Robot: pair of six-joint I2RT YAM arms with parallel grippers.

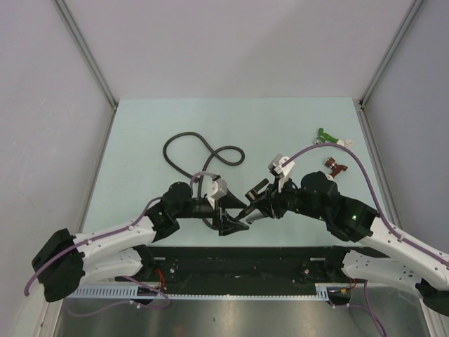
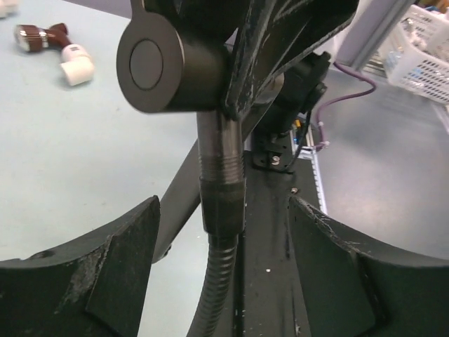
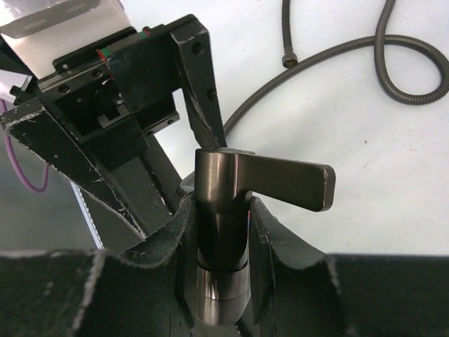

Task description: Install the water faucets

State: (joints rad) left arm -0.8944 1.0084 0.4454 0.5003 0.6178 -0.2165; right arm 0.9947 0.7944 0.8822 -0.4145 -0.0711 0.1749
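From the top view, the two arms are meeting over the near edge of the table (image 1: 140, 140). The left gripper (image 1: 235, 223) and right gripper (image 1: 258, 205) are working almost tip to tip, with the dark faucet (image 1: 249, 216) between them and mostly hidden. The black flexible hose (image 1: 203, 149) is looping across the table behind them. The green fitting (image 1: 326, 135) and dark-red fitting (image 1: 337, 167) are lying well apart to the right.

In the left wrist view, that gripper's fingers (image 2: 126, 246) are standing wide, one on each side of the faucet's threaded stem (image 2: 221, 161) and touching neither side of it. The hose end is hanging straight down from the stem, seemingly already engaged.

In the right wrist view, the right gripper's jaws are clamping the faucet's upright body, with the lever (image 3: 287, 182) jutting out to the right above them.

The step in hand is probably tightening the hose coupling onto the stem. To do it well, the left gripper should be closing squarely on the coupling just under the threads, not on the soft hose below. It should be turning about the stem's own axis, so nothing cross-threads. The right gripper should be holding the body firm and upright, so the faucet is not twisting in its jaws.
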